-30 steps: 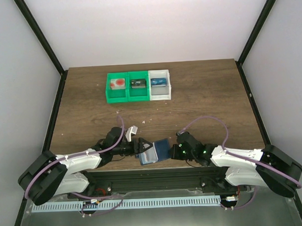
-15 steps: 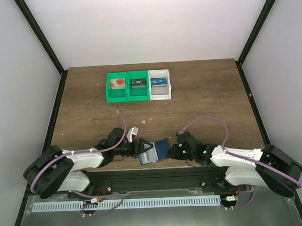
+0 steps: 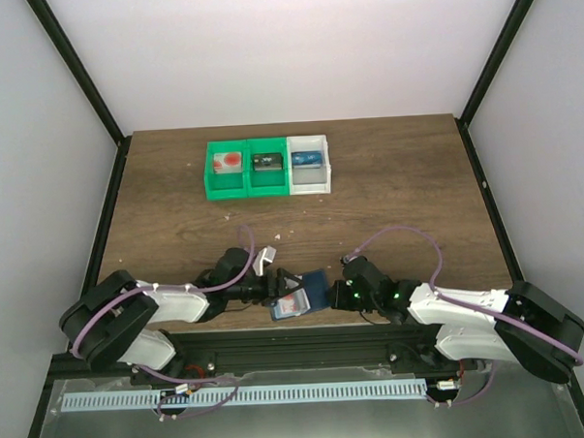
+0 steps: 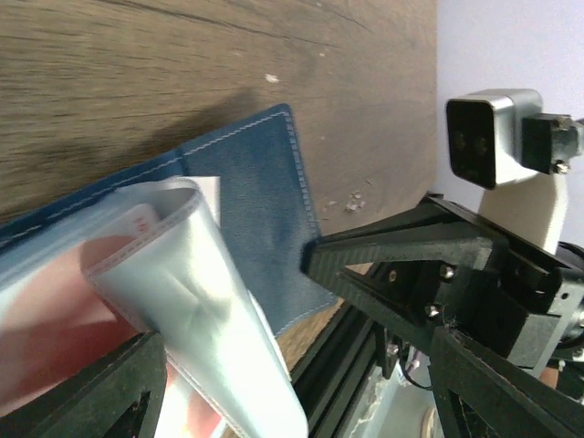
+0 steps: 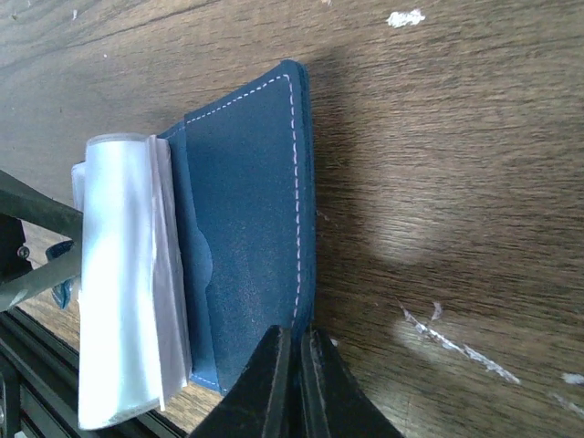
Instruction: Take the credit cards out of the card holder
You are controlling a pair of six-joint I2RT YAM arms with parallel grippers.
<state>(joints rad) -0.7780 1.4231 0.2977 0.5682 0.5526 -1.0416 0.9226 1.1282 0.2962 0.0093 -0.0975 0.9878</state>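
The card holder (image 5: 246,228) lay open near the front edge of the wooden worktop (image 3: 398,195), between the two arms. It was a dark blue folding wallet with pale stitching along its edges and a rounded notch cut into its inner pocket. A stack of clear plastic sleeves (image 5: 119,274) bulged out of it. In the left wrist view, a whitish credit card (image 4: 146,214) with red marks showed through the sleeves.

The right tool (image 5: 297,336) had its fingers pressed together on the edge of the blue cover, pinching it. The left tool (image 3: 279,284) was spread wide, with the curled sleeves lying between its fingers. Whether either finger touched them could not be told.

At the far side of the worktop stood a green bin (image 3: 211,189) and, against its right side, a white bin (image 3: 321,184). Another pale card with a red circle (image 3: 229,162) lay in the green bin's left compartment. A black card-sized item (image 3: 268,162) lay in its right compartment, and a blue card-sized item (image 3: 307,160) lay in the white bin.
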